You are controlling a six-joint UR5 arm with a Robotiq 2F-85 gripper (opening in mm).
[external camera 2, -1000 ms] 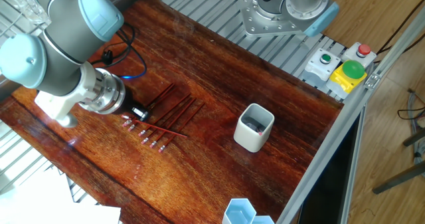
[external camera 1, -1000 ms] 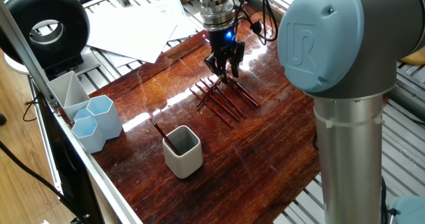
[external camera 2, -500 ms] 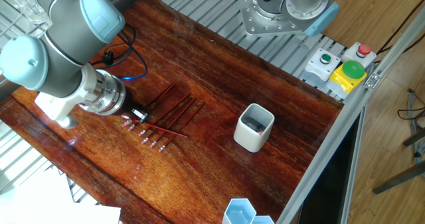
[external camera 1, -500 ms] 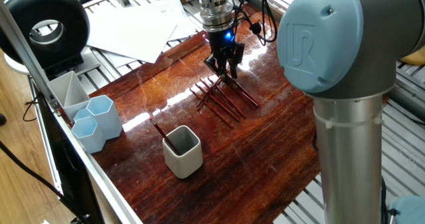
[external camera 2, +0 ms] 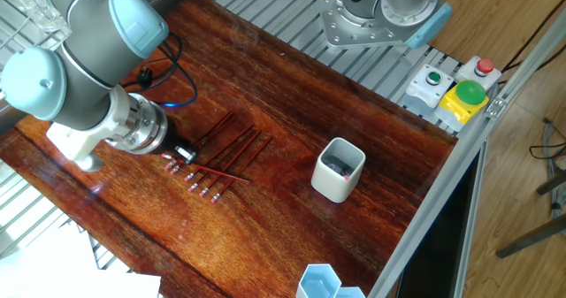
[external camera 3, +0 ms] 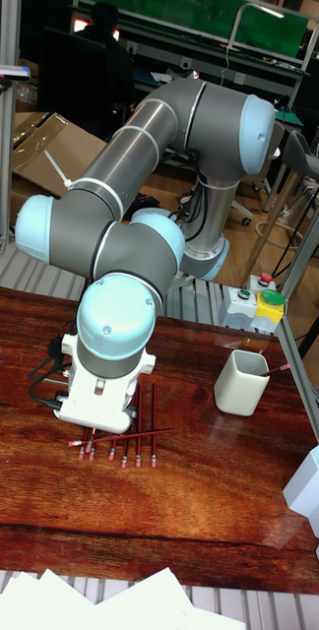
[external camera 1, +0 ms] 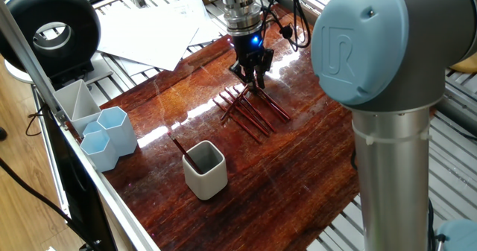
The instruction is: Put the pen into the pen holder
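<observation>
Reddish-brown polished wood forms the tabletop [external camera 1: 298, 176] we see, with a row of dark red pens [external camera 1: 250, 111] lying side by side near its middle. One more red pen [external camera 2: 219, 173] lies crosswise over the row, tilted against the others. Our gripper [external camera 1: 253, 77] points down at a slant over the far end of that row, a blue light glowing on its body. Its black fingers [external camera 1: 247, 69] stand close together with their tips at the pens, but we cannot tell whether they are pinching one or merely touching. In the tall fixed view the white housing at the arm's end hides the fingers entirely.

Well apart from the pens, toward the tabletop's edge, stands the pen holder [external camera 1: 204, 168], an off-white rounded-square cup, upright. A red pen [external camera 1: 179, 147] already leans inside it, its end sticking out over the rim. Two pale blue hexagonal cups [external camera 1: 109, 135] sit beside a grey tray [external camera 1: 73, 100] at the tabletop's corner. White papers [external camera 1: 153, 31] lie beyond the wood.
</observation>
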